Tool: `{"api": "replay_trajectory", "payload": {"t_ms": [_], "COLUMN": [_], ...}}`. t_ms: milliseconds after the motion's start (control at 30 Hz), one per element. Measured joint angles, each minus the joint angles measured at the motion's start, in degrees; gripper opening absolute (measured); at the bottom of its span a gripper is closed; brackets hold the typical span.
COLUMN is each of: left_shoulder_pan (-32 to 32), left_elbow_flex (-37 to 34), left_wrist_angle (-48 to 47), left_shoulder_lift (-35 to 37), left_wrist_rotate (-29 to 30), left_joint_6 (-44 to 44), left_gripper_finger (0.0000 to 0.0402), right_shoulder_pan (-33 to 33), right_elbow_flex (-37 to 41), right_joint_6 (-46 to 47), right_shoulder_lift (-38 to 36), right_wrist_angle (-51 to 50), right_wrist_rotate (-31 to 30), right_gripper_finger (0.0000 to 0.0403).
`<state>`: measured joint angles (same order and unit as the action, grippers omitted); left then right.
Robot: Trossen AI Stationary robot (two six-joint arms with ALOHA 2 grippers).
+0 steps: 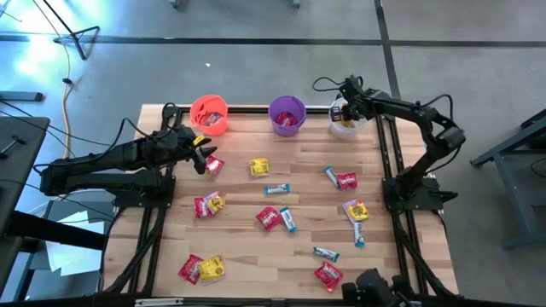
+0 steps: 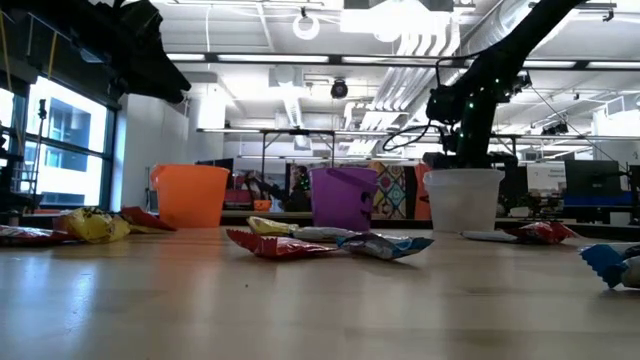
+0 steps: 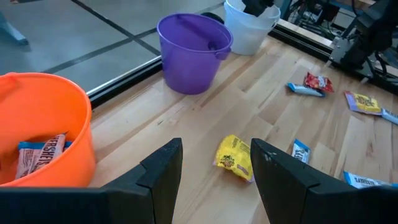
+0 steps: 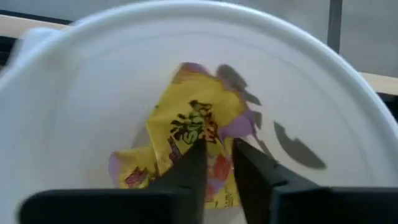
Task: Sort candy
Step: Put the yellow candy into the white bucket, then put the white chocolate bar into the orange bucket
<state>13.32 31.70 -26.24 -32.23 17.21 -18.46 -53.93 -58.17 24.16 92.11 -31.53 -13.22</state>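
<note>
Both grippers differ: right gripper (image 4: pixel 217 163) narrow over white cup's (image 4: pixel 74 87) half-hidden yellow packet (image 4: pixel 189 134), left gripper (image 3: pixel 214 165) wide

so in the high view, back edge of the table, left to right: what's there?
left gripper just in front of the row → orange cup → purple cup → white cup, with the right gripper directly over it.

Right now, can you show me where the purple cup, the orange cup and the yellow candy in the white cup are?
purple cup (image 3: pixel 189 59): left wrist view, outer wall.
orange cup (image 3: pixel 46 112): left wrist view, inner wall.
yellow candy (image 4: pixel 186 127): right wrist view, wrapper's middle.
white cup (image 4: pixel 81 99): right wrist view, inner wall.
</note>
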Motion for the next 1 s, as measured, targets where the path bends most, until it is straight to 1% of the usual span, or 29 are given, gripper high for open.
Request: {"api": "replay_trajectory", "payload": {"t_ms": [167,233,300,367,433,500,600,633,667,767,900,1000], "left_shoulder_pan": [0.00,0.00,-0.02,0.00,-0.01,0.00,0.02,0.02,0.02,0.00,0.00,-0.03], "left_elbow_flex": [0.00,0.00,0.00,0.00,0.00,0.00,0.00,0.00,0.00,0.00,0.00,0.00], "left_wrist_angle": [-0.02,-0.02,-0.02,-0.05,-0.04,-0.12,0.06,0.09,0.38,1.40,2.99,3.73], "left_shoulder_lift": [0.00,0.00,0.00,-0.11,-0.64,-1.38,-2.91,-3.48,-4.06,-6.10,-9.36,-12.69], "left_wrist_rotate": [-0.02,-0.03,-0.48,-1.90,-3.78,-5.44,-7.89,-8.89,-10.08,-14.22,-19.15,-23.17], "left_joint_6": [0.00,0.00,0.11,0.69,1.01,1.08,1.25,1.35,1.75,3.90,6.58,7.56], "left_gripper_finger": [0.0176,0.0176,0.0176,0.0171,0.0162,0.0149,0.0122,0.0112,0.0102,0.0073,0.0038,0.0017], "right_shoulder_pan": [0.11,0.53,1.68,3.73,6.32,9.52,15.49,17.85,20.44,28.21,38.88,45.57], "right_elbow_flex": [-1.93,-4.19,-7.05,-9.81,-11.79,-12.26,-12.26,-12.26,-12.26,-12.26,-12.15,-9.37], "right_joint_6": [0.63,0.07,-1.46,-3.02,-3.93,-4.62,-3.40,-2.85,-1.78,3.24,9.91,16.19], "right_shoulder_lift": [-1.75,-2.79,-4.09,-5.67,-7.35,-9.18,-11.11,-11.59,-12.03,-12.67,-12.78,-13.02], "right_wrist_angle": [-3.31,-5.58,-8.10,-10.92,-13.28,-14.78,-16.56,-17.10,-17.45,-18.25,-19.32,-17.03], "right_wrist_rotate": [1.46,1.89,1.83,1.97,2.33,2.35,2.75,2.74,2.60,1.23,-2.37,-3.77], "right_gripper_finger": [0.0157,0.0179,0.0186,0.0177,0.0152,0.0113,0.0036,0.0019,0.0010,0.0017,0.0003,0.0003]}}
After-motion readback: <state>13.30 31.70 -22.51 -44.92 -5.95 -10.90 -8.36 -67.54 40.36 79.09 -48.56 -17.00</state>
